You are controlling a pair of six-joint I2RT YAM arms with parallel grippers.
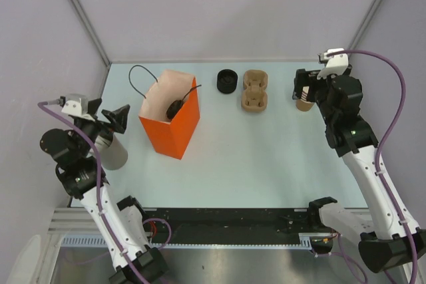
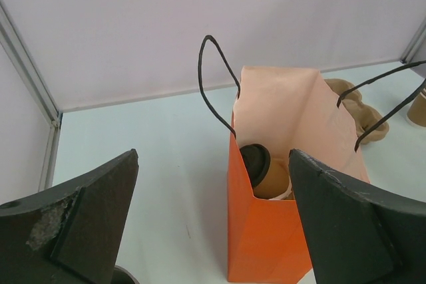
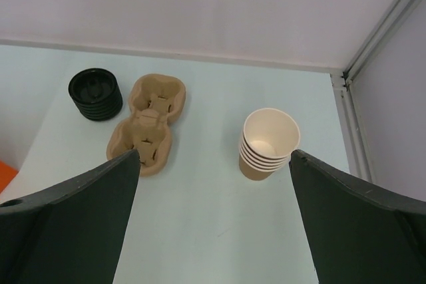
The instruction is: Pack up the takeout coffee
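Lidded cup (image 2: pixel 271 182) lies inside orange bag (image 2: pixel 266 244), carrier (image 3: pixel 148 124) well apart.

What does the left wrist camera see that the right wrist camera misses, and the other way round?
Only the left wrist view looks inside the orange bag, where the takeout coffee cup sits tilted with its black lid on. Only the right wrist view shows the stack of black lids. Both catch the cardboard carrier, the stack of tan cups and some of the bag.
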